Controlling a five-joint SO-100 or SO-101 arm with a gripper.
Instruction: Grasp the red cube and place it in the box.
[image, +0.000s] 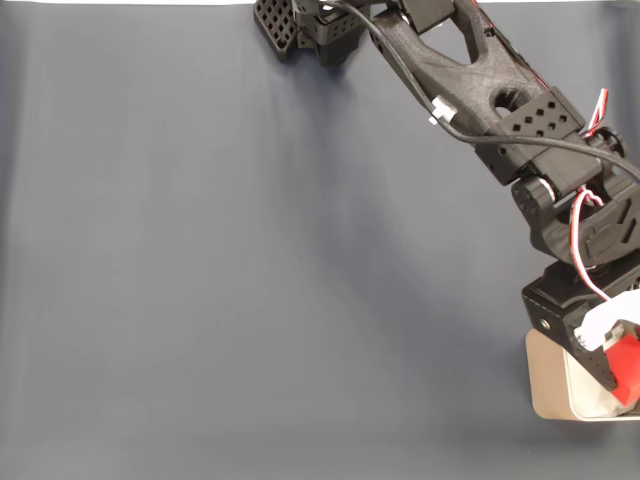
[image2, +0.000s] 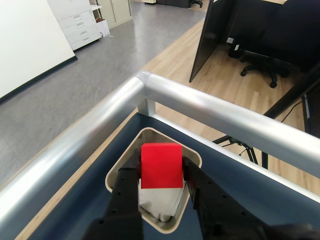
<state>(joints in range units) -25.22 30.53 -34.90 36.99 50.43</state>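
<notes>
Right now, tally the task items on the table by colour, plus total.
Red: 1, the red cube, held between the fingers of the tool above the box.
Beige-grey: 1, the box, white lining inside.
Total: 2

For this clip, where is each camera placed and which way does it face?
Fixed view: above the table, looking down; the arm reaches to the box at lower right.
Wrist view: rides on the arm, looking past the claw out over the table's metal rail into an office.
Both show the red cube held over the box.
</notes>
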